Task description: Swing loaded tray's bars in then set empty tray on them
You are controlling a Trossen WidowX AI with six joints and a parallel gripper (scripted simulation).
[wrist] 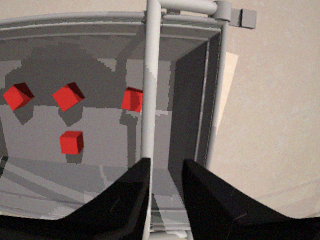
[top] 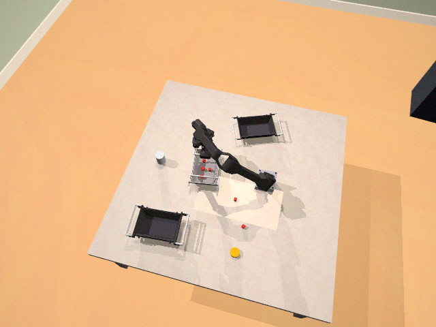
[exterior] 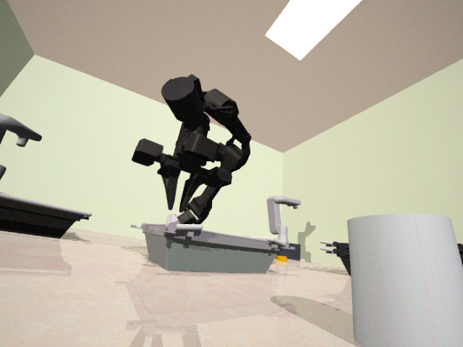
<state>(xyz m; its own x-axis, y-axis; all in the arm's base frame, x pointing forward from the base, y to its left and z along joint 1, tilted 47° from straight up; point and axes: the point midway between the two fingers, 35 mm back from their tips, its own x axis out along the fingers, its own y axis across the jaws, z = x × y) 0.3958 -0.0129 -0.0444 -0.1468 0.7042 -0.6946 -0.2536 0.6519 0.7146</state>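
The grey loaded tray [top: 194, 169] [exterior: 221, 257] [wrist: 214, 135] holds several red blocks. One wire bar [exterior: 189, 227] [wrist: 150, 100] lies swung in across its top, a little inside the end by the gripper. The other bar [top: 204, 176] [exterior: 273, 216] stands raised at the opposite end. My gripper [exterior: 176, 210] [wrist: 166, 166] is above the first end, fingers a little apart with nothing between them. In the wrist view the bar passes by the left fingertip; whether they touch I cannot tell. Two empty black trays [top: 158, 225] [top: 256, 127] stand apart with bars out.
A pale cylinder [top: 160, 157] [exterior: 404, 280] stands beside the loaded tray. Two loose red blocks [top: 235, 199] [top: 243, 226] and a yellow disc [top: 234, 252] [exterior: 281, 258] lie toward the front. The arm's base [top: 266, 181] is right of the loaded tray.
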